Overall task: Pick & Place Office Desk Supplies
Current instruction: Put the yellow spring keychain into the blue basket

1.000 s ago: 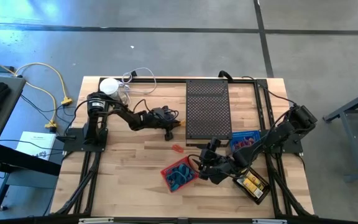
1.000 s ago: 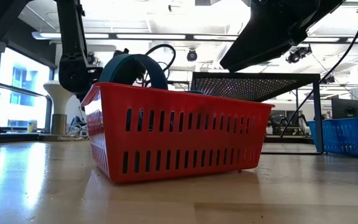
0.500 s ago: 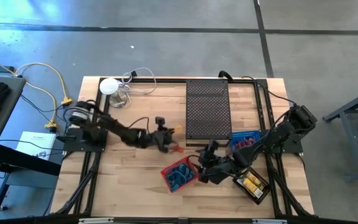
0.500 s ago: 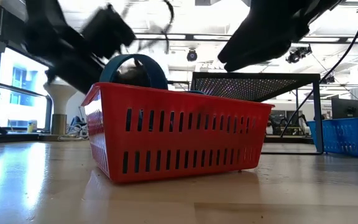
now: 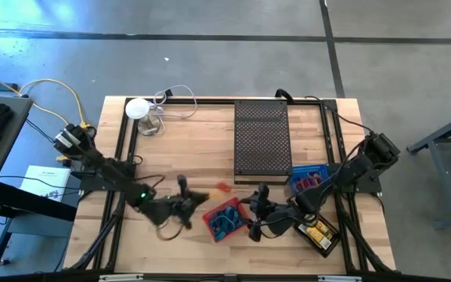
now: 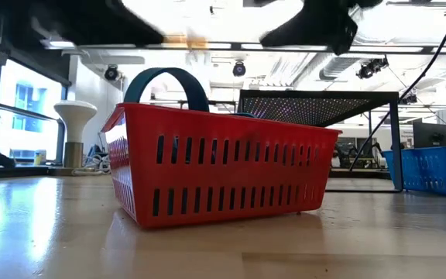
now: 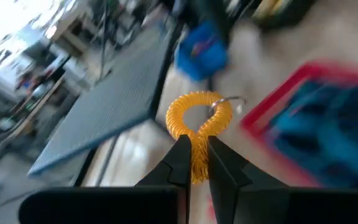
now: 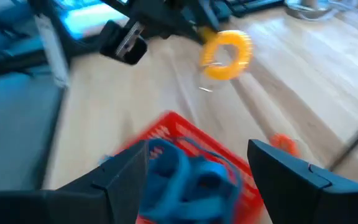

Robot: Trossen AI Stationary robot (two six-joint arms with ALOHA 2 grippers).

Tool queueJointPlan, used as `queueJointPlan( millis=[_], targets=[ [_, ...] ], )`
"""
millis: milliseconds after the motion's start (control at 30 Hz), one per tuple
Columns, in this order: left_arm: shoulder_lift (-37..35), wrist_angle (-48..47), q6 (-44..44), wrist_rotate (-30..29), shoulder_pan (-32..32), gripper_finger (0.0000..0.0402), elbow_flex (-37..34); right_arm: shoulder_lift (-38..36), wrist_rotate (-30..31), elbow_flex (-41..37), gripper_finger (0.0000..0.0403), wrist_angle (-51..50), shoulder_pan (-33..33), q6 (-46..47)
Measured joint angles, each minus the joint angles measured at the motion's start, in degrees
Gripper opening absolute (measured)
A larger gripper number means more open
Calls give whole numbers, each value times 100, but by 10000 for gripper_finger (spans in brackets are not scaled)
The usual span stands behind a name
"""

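Observation:
My left gripper (image 5: 193,199) is shut on a yellow coiled loop (image 7: 197,118) that carries a small metal ring (image 7: 229,102). It hovers above the table just left of the red basket (image 5: 225,219), which holds blue loops (image 8: 185,171). The yellow loop also shows in the right wrist view (image 8: 229,55). My right gripper (image 5: 253,218) stands open over the red basket's right end, its fingers (image 8: 123,180) wide apart and touching nothing. A small orange item (image 5: 223,186) lies on the wood just beyond the basket. My left gripper pinches the yellow loop's lower end (image 7: 196,155) between its two fingers. The fingers come nearly level from the table's left side. The loop sticks out ahead of the fingertips, with the metal ring at its far side, lifted clear of the table.
A black perforated tray (image 5: 261,141) lies at the far middle. A blue basket (image 5: 309,176) and a black box with yellow packets (image 5: 318,233) sit at the right. A white round object with a cable (image 5: 138,108) stands at the far left. Bare wood lies left of the red basket.
My left gripper has swung fast from beside the perforated tray's left edge toward the table's near edge and left, rising and rolling, with the yellow loop still between its fingers. My right gripper has tipped and shifted a little over the red basket.

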Motion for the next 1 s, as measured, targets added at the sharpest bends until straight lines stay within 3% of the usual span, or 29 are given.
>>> queueJointPlan(
  millis=[233,400,533,733,1000],
  targets=[
    [298,1274,876,296,-881,19,2,0,-170,0,261,1132,-14,216],
    [863,2819,1915,265,-1000,19,4,89,-499,0,261,1489,-94,1271],
    [1250,3652,2346,312,-955,19,7,362,-906,4,261,2137,-142,1511],
    [1507,3757,2502,373,-889,22,7,668,-1352,0,261,2988,-213,1285],
    [1507,3775,2333,409,-714,33,7,855,-1621,10,243,3087,-503,1303]
  ],
)
